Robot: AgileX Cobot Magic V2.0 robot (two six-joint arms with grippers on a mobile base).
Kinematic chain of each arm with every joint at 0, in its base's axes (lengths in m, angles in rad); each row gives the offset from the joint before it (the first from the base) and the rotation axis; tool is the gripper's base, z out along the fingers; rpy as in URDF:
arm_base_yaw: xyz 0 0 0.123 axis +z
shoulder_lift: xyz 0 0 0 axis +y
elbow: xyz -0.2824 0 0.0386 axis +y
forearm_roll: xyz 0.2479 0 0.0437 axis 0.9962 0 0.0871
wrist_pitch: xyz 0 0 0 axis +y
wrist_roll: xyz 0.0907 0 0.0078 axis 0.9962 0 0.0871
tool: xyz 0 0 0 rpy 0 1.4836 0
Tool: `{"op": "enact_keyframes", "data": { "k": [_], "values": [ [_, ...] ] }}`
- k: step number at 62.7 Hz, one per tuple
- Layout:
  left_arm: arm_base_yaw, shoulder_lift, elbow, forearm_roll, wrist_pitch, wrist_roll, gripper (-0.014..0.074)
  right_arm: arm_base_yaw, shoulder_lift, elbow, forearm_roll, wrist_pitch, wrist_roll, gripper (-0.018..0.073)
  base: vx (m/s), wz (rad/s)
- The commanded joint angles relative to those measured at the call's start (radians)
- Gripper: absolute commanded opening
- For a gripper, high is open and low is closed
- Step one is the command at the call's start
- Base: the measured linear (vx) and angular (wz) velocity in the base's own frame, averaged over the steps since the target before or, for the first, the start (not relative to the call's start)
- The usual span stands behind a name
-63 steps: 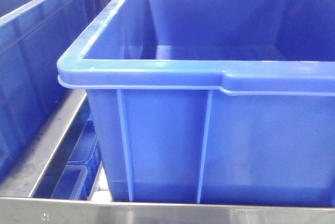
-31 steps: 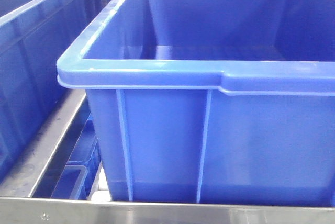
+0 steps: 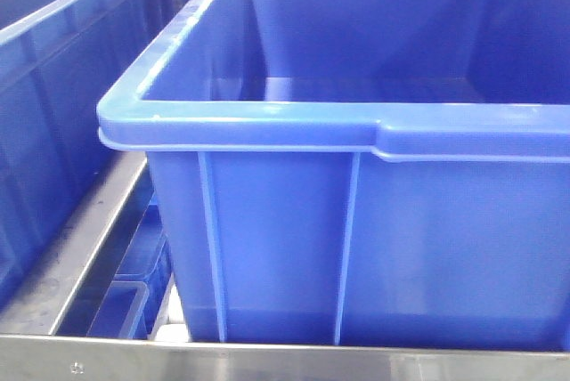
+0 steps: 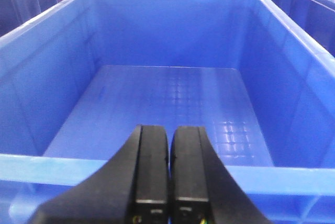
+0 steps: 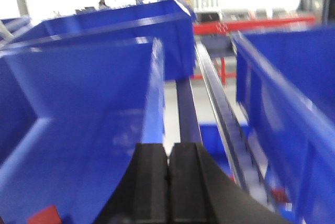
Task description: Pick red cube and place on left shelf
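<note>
The red cube [image 5: 44, 215] shows only as a blurred red corner at the bottom left of the right wrist view, on the floor of a blue crate [image 5: 89, 130]. My right gripper [image 5: 168, 148] is shut with nothing in it, hanging to the right of the cube over that crate's right wall. My left gripper [image 4: 170, 130] is also shut and holds nothing, above the near rim of a large blue crate [image 4: 167, 93] whose floor is bare. The shelf's steel ledge [image 3: 267, 360] runs along the bottom of the front view under a crate [image 3: 356, 221].
A second blue crate [image 3: 53, 87] stands at the left on the steel rack. A steel rail [image 5: 222, 111] runs between crates beside my right gripper, with another blue crate [image 5: 293, 93] to its right. More crates [image 4: 309, 4] line the back.
</note>
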Motion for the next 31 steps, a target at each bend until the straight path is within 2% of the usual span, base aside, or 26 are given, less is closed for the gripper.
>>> {"op": "enact_keyframes", "data": {
  "k": [1, 10, 31],
  "values": [
    [-0.001, -0.013, 0.024, -0.007, -0.068, -0.006, 0.009, -0.006, -0.019, 0.021, -0.05, -0.135, 0.074, 0.0057, 0.0, 0.0],
    [-0.001, -0.013, 0.024, -0.007, -0.068, -0.006, 0.009, -0.006, -0.019, 0.111, -0.048, -0.24, 0.077, 0.0057, 0.0, 0.0],
    [-0.001, -0.013, 0.024, -0.007, -0.068, -0.006, 0.009, -0.006, -0.019, 0.112, -0.079, -0.224, 0.077, 0.0057, 0.0, 0.0]
  ]
}}
